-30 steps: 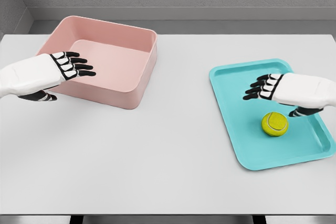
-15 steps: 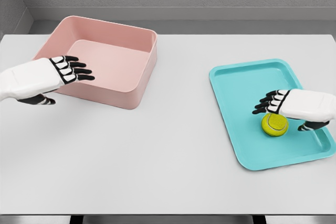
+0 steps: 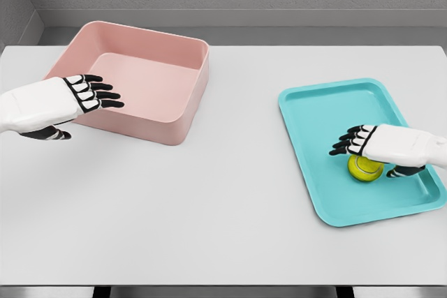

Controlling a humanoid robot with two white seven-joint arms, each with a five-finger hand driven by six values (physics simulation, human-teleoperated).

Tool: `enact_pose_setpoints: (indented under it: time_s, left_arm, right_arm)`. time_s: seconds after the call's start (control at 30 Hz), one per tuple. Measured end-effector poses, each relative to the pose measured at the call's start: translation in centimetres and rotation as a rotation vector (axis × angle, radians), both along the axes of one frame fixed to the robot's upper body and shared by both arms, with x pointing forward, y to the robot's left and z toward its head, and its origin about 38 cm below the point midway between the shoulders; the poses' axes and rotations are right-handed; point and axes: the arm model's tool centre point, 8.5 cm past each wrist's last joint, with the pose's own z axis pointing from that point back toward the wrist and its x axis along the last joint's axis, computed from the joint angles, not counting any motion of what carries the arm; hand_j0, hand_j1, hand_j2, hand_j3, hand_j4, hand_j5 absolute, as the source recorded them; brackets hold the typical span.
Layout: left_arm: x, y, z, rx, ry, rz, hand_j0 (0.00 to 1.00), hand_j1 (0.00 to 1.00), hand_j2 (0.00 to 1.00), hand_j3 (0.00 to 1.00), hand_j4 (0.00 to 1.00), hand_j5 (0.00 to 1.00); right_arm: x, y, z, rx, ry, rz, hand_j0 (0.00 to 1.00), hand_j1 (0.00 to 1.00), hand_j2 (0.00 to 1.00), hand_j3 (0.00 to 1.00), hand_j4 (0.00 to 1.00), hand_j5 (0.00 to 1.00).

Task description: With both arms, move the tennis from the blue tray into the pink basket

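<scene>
A yellow-green tennis ball [image 3: 364, 169] lies in the blue tray [image 3: 318, 113] at the right of the table. My right hand [image 3: 360, 146] sits directly over the ball, palm down, covering its top. Its fingers [image 3: 347, 142] are stretched out toward the left and do not wrap the ball. The pink basket [image 3: 188, 92] stands at the far left and holds nothing. My left hand [image 3: 87, 93] hovers at the basket's left front wall with its fingers spread, holding nothing.
The white table [image 3: 223, 200] runs wide between basket and tray and along the front. A grey wall stands behind the table's far edge.
My right hand has dropped from the tray's middle down onto the ball and now hides its upper part. The left hand has drifted slightly left and down.
</scene>
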Motion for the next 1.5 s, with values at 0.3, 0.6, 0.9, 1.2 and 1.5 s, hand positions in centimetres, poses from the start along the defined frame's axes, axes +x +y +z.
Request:
enact_pose_setpoints:
  time_s: [0.3,0.6,0.9,1.2,1.5]
  left_arm:
    - [0.0,0.0,0.0,0.001,0.000,0.000,1.00,1.00,1.00,1.00,1.00,1.00]
    - [0.0,0.0,0.0,0.000,0.001,0.001,1.00,1.00,1.00,1.00,1.00,1.00]
    - [0.0,0.0,0.0,-0.001,0.000,0.000,1.00,1.00,1.00,1.00,1.00,1.00]
    - [0.0,0.0,0.1,-0.001,-0.002,-0.002,1.00,1.00,1.00,1.00,1.00,1.00]
    - [0.0,0.0,0.3,-0.001,-0.007,0.000,1.00,1.00,1.00,1.00,1.00,1.00]
  right_arm:
    - [-0.3,0.1,-0.7,-0.017,0.010,0.010,0.84,0.84,0.84,0.84,0.84,0.84]
    - [-0.3,0.0,-1.0,-0.037,0.010,0.015,0.68,0.68,0.68,0.68,0.68,0.68]
    - [-0.3,-0.1,-1.1,-0.043,0.009,0.011,0.52,0.52,0.52,0.52,0.52,0.52]
    - [0.3,0.1,-0.4,-0.033,-0.013,0.011,0.38,0.38,0.38,0.38,0.38,0.38]
    - [0.4,2.0,2.4,0.006,-0.088,0.062,0.38,0.38,0.38,0.38,0.38,0.38]
